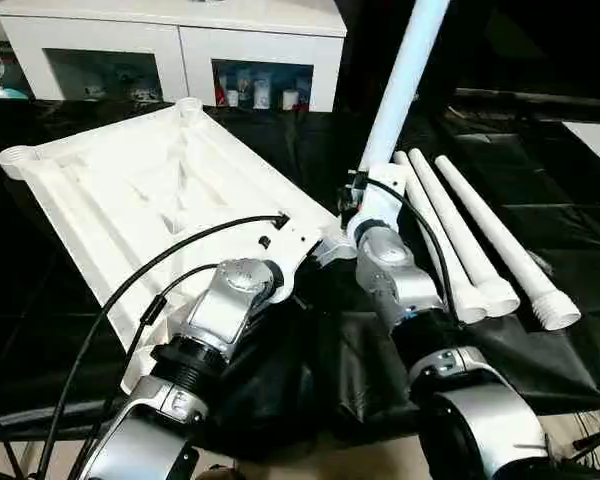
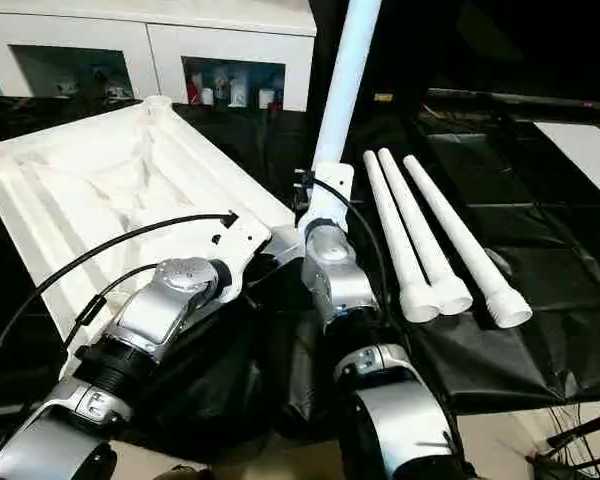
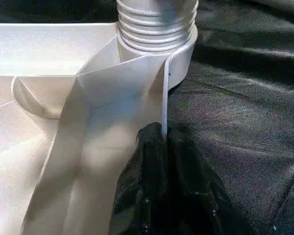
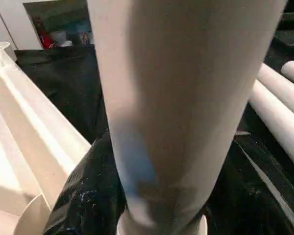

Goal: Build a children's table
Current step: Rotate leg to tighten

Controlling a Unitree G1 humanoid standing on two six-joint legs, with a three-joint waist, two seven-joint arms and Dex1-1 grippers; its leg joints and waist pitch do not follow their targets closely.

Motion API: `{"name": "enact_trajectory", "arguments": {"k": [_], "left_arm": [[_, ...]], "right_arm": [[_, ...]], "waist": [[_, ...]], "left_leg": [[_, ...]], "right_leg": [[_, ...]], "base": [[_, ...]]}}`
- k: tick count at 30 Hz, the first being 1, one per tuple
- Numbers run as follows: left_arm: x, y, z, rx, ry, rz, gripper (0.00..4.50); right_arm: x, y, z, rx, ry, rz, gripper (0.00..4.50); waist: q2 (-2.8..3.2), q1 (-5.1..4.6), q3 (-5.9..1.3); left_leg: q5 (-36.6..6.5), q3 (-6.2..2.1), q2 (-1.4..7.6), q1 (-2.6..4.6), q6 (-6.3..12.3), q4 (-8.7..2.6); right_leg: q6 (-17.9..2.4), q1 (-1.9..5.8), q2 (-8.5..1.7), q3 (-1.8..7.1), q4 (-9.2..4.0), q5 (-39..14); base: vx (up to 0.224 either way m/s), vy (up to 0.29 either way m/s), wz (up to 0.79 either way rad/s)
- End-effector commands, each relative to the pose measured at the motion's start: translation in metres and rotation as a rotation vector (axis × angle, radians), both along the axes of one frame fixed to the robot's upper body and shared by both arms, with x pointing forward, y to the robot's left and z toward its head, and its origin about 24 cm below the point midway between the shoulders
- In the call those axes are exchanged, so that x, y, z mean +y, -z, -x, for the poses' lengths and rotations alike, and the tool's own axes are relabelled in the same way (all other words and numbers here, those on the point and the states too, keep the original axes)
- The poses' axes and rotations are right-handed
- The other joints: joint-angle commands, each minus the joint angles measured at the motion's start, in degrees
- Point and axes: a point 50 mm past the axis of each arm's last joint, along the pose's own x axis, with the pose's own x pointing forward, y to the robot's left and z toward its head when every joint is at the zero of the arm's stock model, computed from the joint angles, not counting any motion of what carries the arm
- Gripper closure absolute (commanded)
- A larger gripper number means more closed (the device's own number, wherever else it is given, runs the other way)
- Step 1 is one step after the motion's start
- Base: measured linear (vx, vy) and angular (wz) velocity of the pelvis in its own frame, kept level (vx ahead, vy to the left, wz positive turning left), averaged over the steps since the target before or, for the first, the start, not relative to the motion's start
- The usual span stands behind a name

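The white table top (image 1: 130,190) lies upside down on the black-covered work table, with open corner sockets at its far end. One white leg (image 1: 400,80) stands upright in the near right corner socket (image 3: 182,56), its threaded end (image 3: 157,24) partly showing above the socket. My right gripper (image 1: 363,205) is shut on the lower part of this leg (image 4: 176,98). My left gripper (image 1: 302,238) is shut on the top's thin rim right beside that socket, its black fingers (image 3: 191,176) pinching the rim's edge. Three more legs (image 1: 465,245) lie side by side to the right.
A white glass-door cabinet (image 1: 180,35) stands behind the work table. Black cables (image 1: 150,270) run over my left forearm. The black cover (image 1: 540,180) is creased around the lying legs. The table's front edge is near my elbows.
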Motion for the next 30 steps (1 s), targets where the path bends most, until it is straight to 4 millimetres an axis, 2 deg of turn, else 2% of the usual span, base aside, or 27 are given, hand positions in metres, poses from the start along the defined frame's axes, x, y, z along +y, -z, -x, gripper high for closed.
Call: {"name": "enact_trajectory", "arguments": {"k": [1,2,4,6,7,8,9,11,13,14,15,17,19,21,23,25,26,28,29,30], "left_arm": [[-0.012,-0.014,-0.002,-0.043,0.017,0.060,4.50],[-0.011,-0.014,-0.002,-0.043,0.016,0.060,4.50],[-0.010,-0.014,-0.002,-0.042,0.016,0.060,4.50],[-0.010,-0.014,-0.002,-0.041,0.017,0.060,4.50],[-0.010,-0.014,-0.002,-0.042,0.017,0.059,4.50],[-0.009,-0.014,-0.002,-0.043,0.019,0.057,4.50],[-0.008,-0.014,-0.002,-0.044,0.019,0.055,4.50],[-0.006,-0.014,-0.003,-0.045,0.019,0.053,4.50],[-0.005,-0.014,-0.003,-0.046,0.019,0.051,4.50],[-0.004,-0.014,-0.003,-0.049,0.022,0.049,4.50],[-0.003,-0.014,-0.004,-0.050,0.024,0.048,4.50],[-0.001,-0.015,-0.004,-0.054,0.024,0.046,4.50],[-0.001,-0.016,-0.004,-0.058,0.027,0.044,4.50],[0.001,-0.017,-0.004,-0.065,0.039,0.041,4.50],[0.002,-0.017,-0.003,-0.066,0.053,0.037,4.50],[0.004,-0.017,-0.002,-0.066,0.070,0.032,4.50],[0.004,-0.017,-0.002,-0.066,0.074,0.031,4.50],[0.007,-0.016,0.000,-0.069,0.107,0.021,4.50],[0.014,-0.014,0.005,-0.062,0.154,0.003,4.50],[0.016,-0.014,0.005,-0.059,0.163,-0.002,4.50]], "right_arm": [[0.003,0.045,0.017,0.207,-0.009,-0.013,2.65],[0.003,0.045,0.017,0.208,-0.007,-0.010,2.65],[0.003,0.043,0.015,0.200,-0.007,-0.021,2.65],[0.002,0.041,0.013,0.189,-0.007,-0.027,2.65],[0.002,0.039,0.012,0.180,-0.012,-0.026,2.30],[0.002,0.037,0.010,0.164,-0.022,-0.024,2.30],[0.002,0.034,0.009,0.151,-0.031,-0.022,1.93],[0.003,0.028,0.007,0.122,-0.052,-0.024,1.89],[0.003,0.024,0.005,0.102,-0.069,-0.028,1.67],[0.004,0.017,0.003,0.066,-0.103,-0.026,1.53],[0.005,0.014,0.003,0.052,-0.116,-0.025,1.53],[0.005,0.007,0.001,0.017,-0.153,-0.024,1.42],[0.005,0.004,0.001,-0.003,-0.175,-0.022,1.10],[0.005,-0.004,0.001,-0.055,-0.249,-0.014,1.03],[0.002,-0.009,0.004,-0.088,-0.312,-0.006,0.83],[-0.001,-0.012,0.008,-0.109,-0.381,0.008,0.61],[-0.003,-0.013,0.010,-0.113,-0.402,0.014,0.57],[-0.011,-0.012,0.015,-0.105,-0.455,0.026,0.57],[-0.028,-0.009,0.024,-0.079,-0.529,0.057,0.57],[-0.032,-0.008,0.026,-0.069,-0.547,0.064,0.57]], "waist": [[0.24,-0.32,-2.24],[0.38,-0.29,-2.28],[0.29,-0.36,-2.25],[0.39,-0.43,-2.15],[0.35,-0.48,-2.15],[0.40,-0.50,-2.17],[0.35,-0.59,-2.14],[0.37,-0.55,-2.16],[0.38,-0.47,-2.42],[0.21,-0.24,-2.81],[0.06,-0.24,-2.89],[-0.08,-0.06,-2.85],[-0.09,0.21,-3.05],[-0.15,0.47,-3.27],[-0.04,0.45,-3.29],[-0.07,0.73,-3.44],[-0.18,0.70,-3.33],[-0.20,0.73,-3.08],[0.06,0.90,-2.98],[-0.05,1.35,-2.91]], "left_leg": [[-27.1,-3.00,5.20,2.15,-3.13,-5.74],[-26.7,-2.94,5.21,2.17,-3.05,-5.71],[-26.3,-2.92,5.18,2.05,-2.95,-5.74],[-27.2,-2.97,5.21,2.15,-3.12,-5.74],[-27.4,-2.99,5.23,2.16,-3.16,-5.77],[-27.5,-3.03,5.25,2.19,-3.26,-5.79],[-27.5,-3.02,5.27,2.10,-3.25,-5.82],[-27.4,-2.94,5.28,2.21,-3.15,-5.78],[-25.5,-2.84,5.33,2.05,-2.65,-5.72],[-21.3,-2.63,5.40,1.58,-1.74,-5.55],[-18.1,-2.42,5.35,1.23,-0.21,-5.40],[-17.2,-2.05,5.24,1.17,1.23,-5.07],[-14.0,-1.90,5.29,0.97,2.23,-4.79],[-9.0,-1.72,5.27,0.78,4.31,-4.38],[-6.2,-1.59,5.36,0.86,5.89,-4.15],[-3.9,-1.54,5.34,0.86,7.18,-3.81],[-3.8,-1.50,5.37,0.80,7.84,-3.86],[-6.3,-1.51,5.44,0.90,7.61,-4.02],[-8.0,-1.61,5.42,0.98,6.73,-4.14],[-8.9,-1.67,5.67,1.22,6.22,-4.20]], "right_leg": [[-6.7,-0.44,-5.62,3.18,-4.51,-18.6],[-6.9,-0.40,-5.63,3.20,-4.46,-18.1],[-7.1,-0.25,-5.59,3.16,-4.43,-18.1],[-7.0,-0.39,-5.61,3.16,-4.58,-19.3],[-6.9,-0.42,-5.59,3.15,-4.60,-19.5],[-6.9,-0.44,-5.56,3.13,-4.57,-19.7],[-6.9,-0.40,-5.55,3.16,-4.57,-19.3],[-7.1,-0.48,-5.51,3.18,-4.56,-18.8],[-7.8,-0.13,-5.52,3.23,-4.31,-16.3],[-8.5,0.52,-5.62,3.17,-3.71,-11.4],[-9.2,0.81,-5.43,2.99,-3.36,-8.7],[-9.5,0.68,-5.79,2.97,-3.65,-10.9],[-10.0,0.80,-5.81,2.92,-3.46,-8.7],[-11.3,1.14,-5.60,2.70,-2.67,-2.1],[-12.7,1.09,-5.46,2.58,-2.24,2.0],[-13.6,1.38,-5.36,2.48,-1.81,5.2],[-14.0,1.39,-5.27,2.42,-1.86,5.4],[-14.2,1.33,-5.47,2.50,-2.37,1.6],[-14.0,1.33,-5.43,2.46,-2.76,-1.6],[-12.8,1.42,-5.35,2.52,-2.84,-2.9]], "base": [[0.000,0.000,0.00],[0.000,0.000,0.00],[0.000,0.000,0.00],[0.000,0.000,0.00],[0.000,0.000,0.00],[0.000,0.000,0.00],[0.000,0.000,0.00],[0.000,0.000,0.00],[0.000,0.000,0.00],[0.000,0.000,0.00],[0.000,0.000,0.00],[0.000,0.000,0.00],[0.000,0.000,0.00],[0.000,0.000,0.00],[0.000,0.000,0.00],[0.000,0.000,0.00],[0.000,0.000,0.00],[0.000,0.000,0.00],[0.000,0.000,0.00],[0.000,0.000,0.00]]}}
